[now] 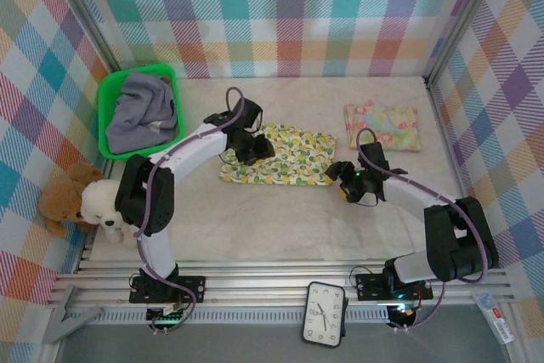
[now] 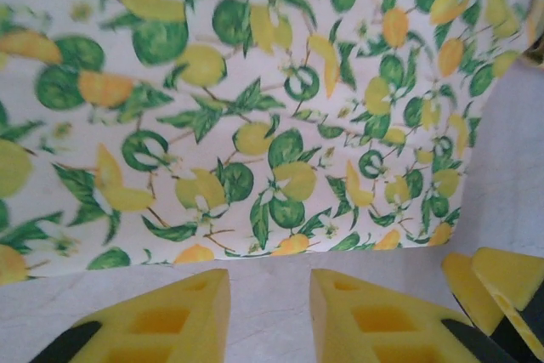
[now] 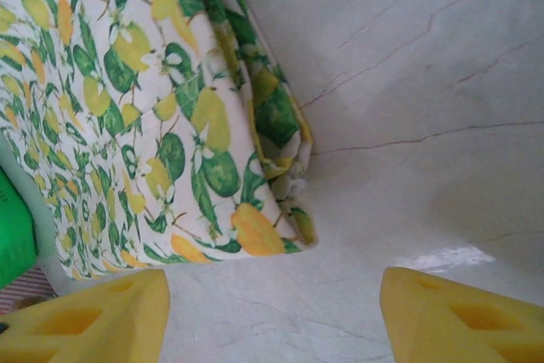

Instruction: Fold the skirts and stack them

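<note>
A white skirt with yellow-green lemon print (image 1: 285, 155) lies folded flat mid-table. My left gripper (image 1: 246, 149) sits at its left end. In the left wrist view the yellow fingers (image 2: 178, 312) stand a little apart over bare table, nothing between them, just short of the skirt's edge (image 2: 255, 167). My right gripper (image 1: 338, 178) hovers at the skirt's near right corner (image 3: 255, 227); its jaws (image 3: 274, 276) are wide open and empty. A pale pastel patterned skirt (image 1: 382, 125) lies folded at the back right. A grey-lavender skirt (image 1: 140, 112) is bunched in the green basket (image 1: 106, 99).
Two teddy bears (image 1: 81, 201) sit at the left edge, below the basket. A clock (image 1: 325, 314) and a small tube (image 1: 497, 316) lie in front of the arm bases. Plaid walls close in the table on three sides.
</note>
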Tool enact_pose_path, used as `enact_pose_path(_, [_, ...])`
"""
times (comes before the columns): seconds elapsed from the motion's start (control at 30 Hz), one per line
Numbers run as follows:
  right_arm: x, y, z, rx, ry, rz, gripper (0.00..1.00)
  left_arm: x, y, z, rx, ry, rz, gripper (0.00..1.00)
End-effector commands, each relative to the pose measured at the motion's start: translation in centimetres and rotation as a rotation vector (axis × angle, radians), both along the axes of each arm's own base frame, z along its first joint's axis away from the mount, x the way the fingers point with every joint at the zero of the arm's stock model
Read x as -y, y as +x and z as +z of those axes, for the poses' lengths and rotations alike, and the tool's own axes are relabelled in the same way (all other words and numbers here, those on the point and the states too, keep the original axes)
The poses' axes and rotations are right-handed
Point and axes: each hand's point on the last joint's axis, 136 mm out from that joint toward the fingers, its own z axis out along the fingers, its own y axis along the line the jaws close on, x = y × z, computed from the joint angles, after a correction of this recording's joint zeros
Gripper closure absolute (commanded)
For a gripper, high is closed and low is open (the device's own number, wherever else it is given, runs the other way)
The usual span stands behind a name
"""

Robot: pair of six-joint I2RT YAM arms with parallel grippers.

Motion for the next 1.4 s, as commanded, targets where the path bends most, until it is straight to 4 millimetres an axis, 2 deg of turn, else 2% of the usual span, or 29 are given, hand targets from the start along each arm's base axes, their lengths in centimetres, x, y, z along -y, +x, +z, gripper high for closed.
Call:
enact_pose_path(0.0, [-0.7, 1.4, 1.1, 0.057, 0.049, -0.030, 0.35, 1.1, -0.6, -2.4, -0.094, 0.003, -0.015, 0.73])
enact_pose_path(0.1, [-1.4, 1.6, 0.5, 0.042, 0.068, -0.017, 0.37, 2.7, -0.4, -3.1, -0.113, -0.017, -0.048, 0.74])
enact_pose_path(0.23, [-2.1, 1.9, -0.1, 0.034, 0.082, -0.015, 0.38, 3.5, -0.2, -4.1, -0.141, -0.007, -0.063, 0.74])
enact_pose_path(0.5, [-2.5, 2.3, -1.3, 0.026, 0.094, -0.047, 0.38, 3.5, -1.2, -7.0, -0.215, 0.015, -0.081, 0.74])
enact_pose_path(0.83, [-2.5, 3.4, -1.8, 0.066, 0.075, -0.076, 0.40, 2.6, -2.5, -9.1, -0.259, 0.049, -0.076, 0.74])
enact_pose_path(0.93, [-1.9, 4.4, -1.6, 0.135, 0.038, -0.089, 0.46, 2.5, -2.7, -9.4, -0.265, 0.053, -0.082, 0.74])
enact_pose_path(1.13, [-2.2, 5.9, -0.6, 0.230, 0.035, -0.060, 0.73, 3.0, -2.8, -9.2, -0.276, 0.026, -0.087, 0.74])
enact_pose_path(1.23, [-1.8, 6.1, -0.3, 0.256, -0.012, -0.037, 0.87, 4.4, -2.8, -7.8, -0.271, -0.045, -0.087, 0.74])
enact_pose_path(1.3, [-1.4, 6.1, 0.1, 0.293, -0.063, -0.004, 0.94, 5.5, -2.5, -5.9, -0.255, -0.115, -0.092, 0.73])
enact_pose_path(1.37, [-1.1, 6.1, 0.3, 0.329, -0.128, 0.054, 0.98, 5.2, -1.6, -3.8, -0.205, -0.119, -0.094, 0.71])
